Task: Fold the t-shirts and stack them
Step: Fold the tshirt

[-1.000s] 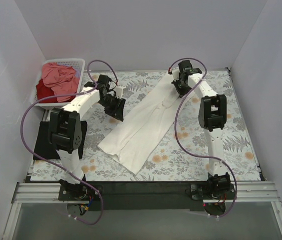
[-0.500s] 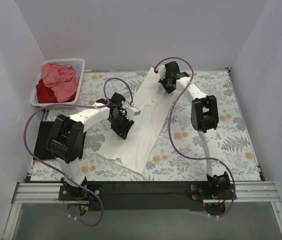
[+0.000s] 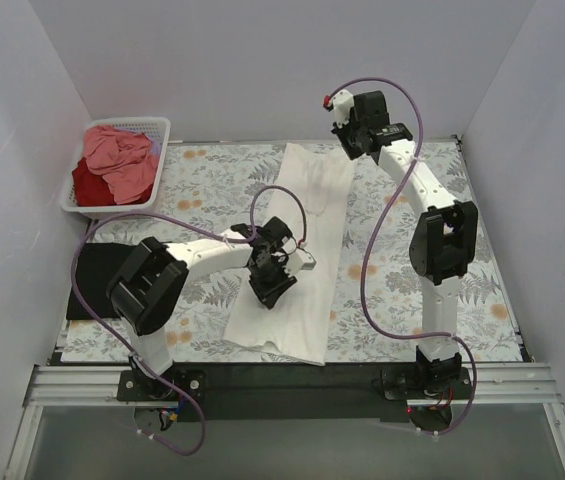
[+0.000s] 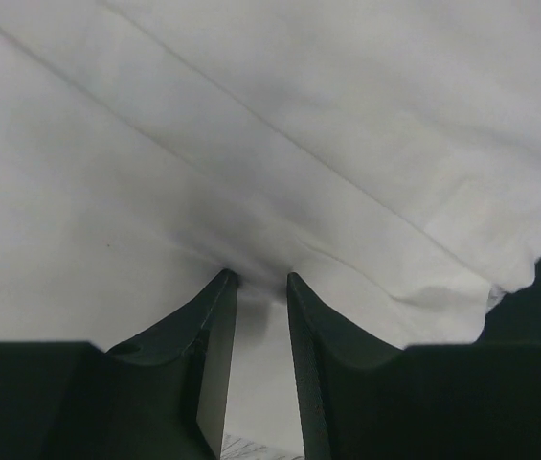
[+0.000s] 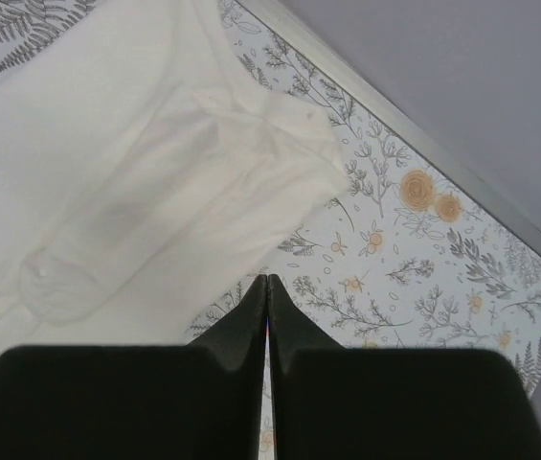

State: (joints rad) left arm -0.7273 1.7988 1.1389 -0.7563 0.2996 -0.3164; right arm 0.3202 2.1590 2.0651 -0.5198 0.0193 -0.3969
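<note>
The cream-white t-shirt [image 3: 307, 200] lies as a long strip down the middle of the table. It also shows in the left wrist view [image 4: 251, 115] and the right wrist view [image 5: 136, 172]. My left gripper [image 3: 274, 283] is low on its near half, jaws nearly closed and pressing on it [image 4: 260, 278]. My right gripper [image 3: 350, 135] is shut and empty, raised above the shirt's far right corner [image 5: 267, 278]. The black t-shirt [image 3: 97, 270] lies flat at the left edge. The salmon-pink t-shirt [image 3: 117, 150] and the dark red t-shirt [image 3: 87, 180] are in the basket.
The white lattice basket [image 3: 152, 125] stands at the far left corner. The floral tablecloth [image 3: 462, 260] covers the table. White walls close in the back and both sides, and a metal rail runs along the front edge.
My left gripper has moved right and toward me, and the shirt has swung from diagonal to nearly straight. My right gripper has let go of the shirt's far end and risen.
</note>
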